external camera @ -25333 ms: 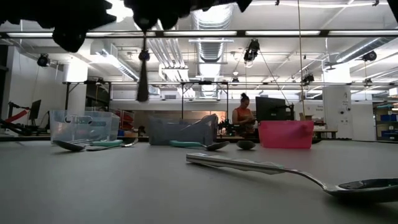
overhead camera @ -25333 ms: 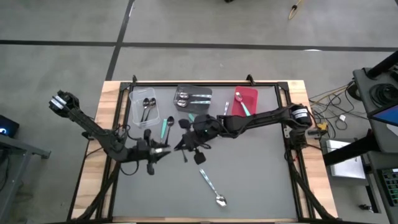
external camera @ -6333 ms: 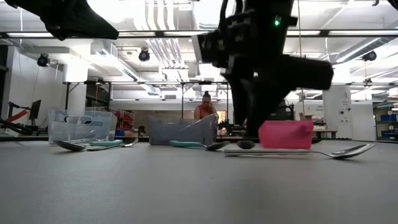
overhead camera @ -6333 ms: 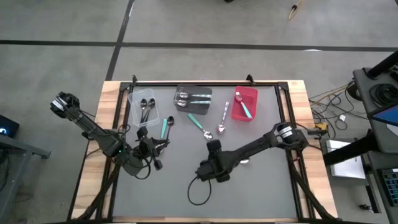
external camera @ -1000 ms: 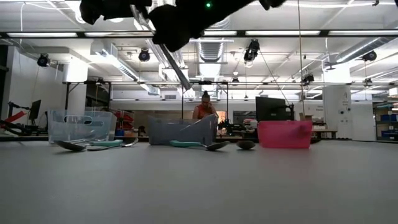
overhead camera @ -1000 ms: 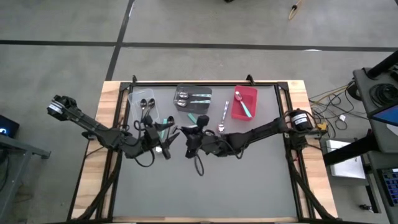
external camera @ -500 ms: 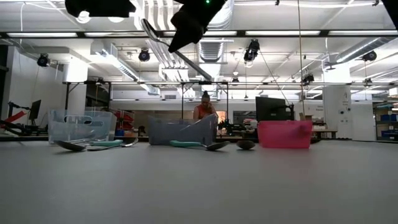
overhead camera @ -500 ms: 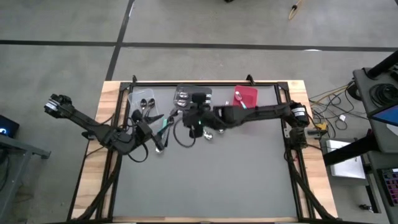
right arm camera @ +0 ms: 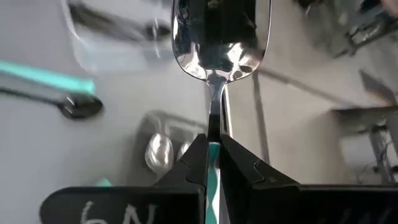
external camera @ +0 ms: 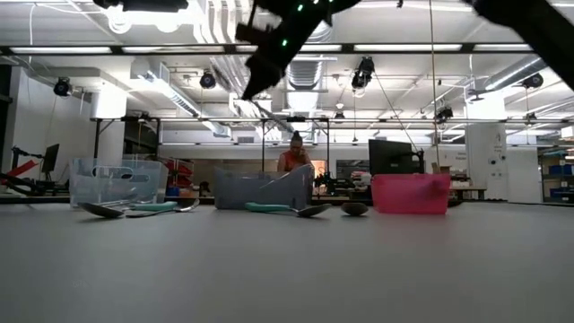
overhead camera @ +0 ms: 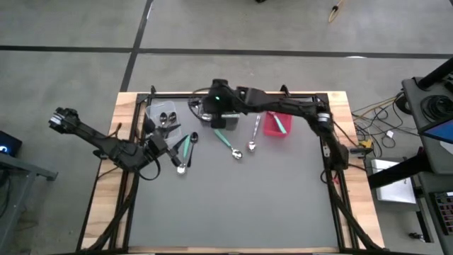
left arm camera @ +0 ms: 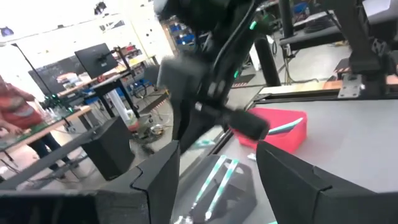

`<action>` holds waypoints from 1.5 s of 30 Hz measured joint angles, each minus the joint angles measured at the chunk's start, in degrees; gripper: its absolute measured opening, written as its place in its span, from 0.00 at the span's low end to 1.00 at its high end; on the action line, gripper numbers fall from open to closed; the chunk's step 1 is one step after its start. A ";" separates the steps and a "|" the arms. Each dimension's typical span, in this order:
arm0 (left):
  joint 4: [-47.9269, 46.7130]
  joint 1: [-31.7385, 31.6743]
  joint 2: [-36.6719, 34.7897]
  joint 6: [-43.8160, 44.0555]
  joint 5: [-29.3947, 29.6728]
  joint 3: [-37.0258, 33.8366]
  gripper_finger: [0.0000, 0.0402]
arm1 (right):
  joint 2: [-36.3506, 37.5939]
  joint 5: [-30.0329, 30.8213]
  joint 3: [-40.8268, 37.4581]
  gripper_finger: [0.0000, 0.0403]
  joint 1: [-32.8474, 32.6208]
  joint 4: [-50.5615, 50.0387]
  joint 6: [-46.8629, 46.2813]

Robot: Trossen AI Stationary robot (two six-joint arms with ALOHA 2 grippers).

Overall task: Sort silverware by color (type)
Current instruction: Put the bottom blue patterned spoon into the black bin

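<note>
My right gripper (overhead camera: 201, 106) hangs above the far middle of the table, over the grey bin (overhead camera: 228, 122). It is shut on a silver spoon (right arm camera: 220, 37) that sticks out ahead of the fingers. My left gripper (overhead camera: 167, 150) stands open and level near the table's left side, with nothing between its fingers (left arm camera: 160, 177). Two teal-handled spoons (overhead camera: 187, 145) (overhead camera: 228, 142) and one silver spoon (overhead camera: 253, 134) lie flat on the mat. My right gripper pinches the spoon's handle (right arm camera: 213, 134) between its two fingers, just behind the neck. The fingers slant down from the table's right and run along the spoon. The bowl points ahead of them, hollow side toward the wrist camera. The spoon is lifted clear, above the bins.
The red bin (overhead camera: 277, 122) at the far right holds a teal-handled spoon. Dark spoons lie in the clear bin, and silver bowls (right arm camera: 158, 150) show in the grey bin. The mat's near half (overhead camera: 233, 205) is bare. A person stands in the room behind the table (external camera: 294, 161).
My right gripper has carried the silver spoon from the table's middle toward the far edge and up, and now hangs over the grey bin. My left gripper, still open, has moved toward the table's far edge and risen a little.
</note>
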State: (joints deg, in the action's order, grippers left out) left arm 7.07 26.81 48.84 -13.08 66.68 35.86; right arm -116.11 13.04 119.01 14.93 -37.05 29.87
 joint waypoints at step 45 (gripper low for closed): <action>26.14 -29.78 2.30 18.10 -37.71 -21.77 0.48 | -9.58 24.53 11.05 0.03 -11.56 -31.45 -18.72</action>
State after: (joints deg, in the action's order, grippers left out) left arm 33.21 -2.98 51.14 5.02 28.96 14.09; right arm -125.69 37.57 130.06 3.37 -68.50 11.16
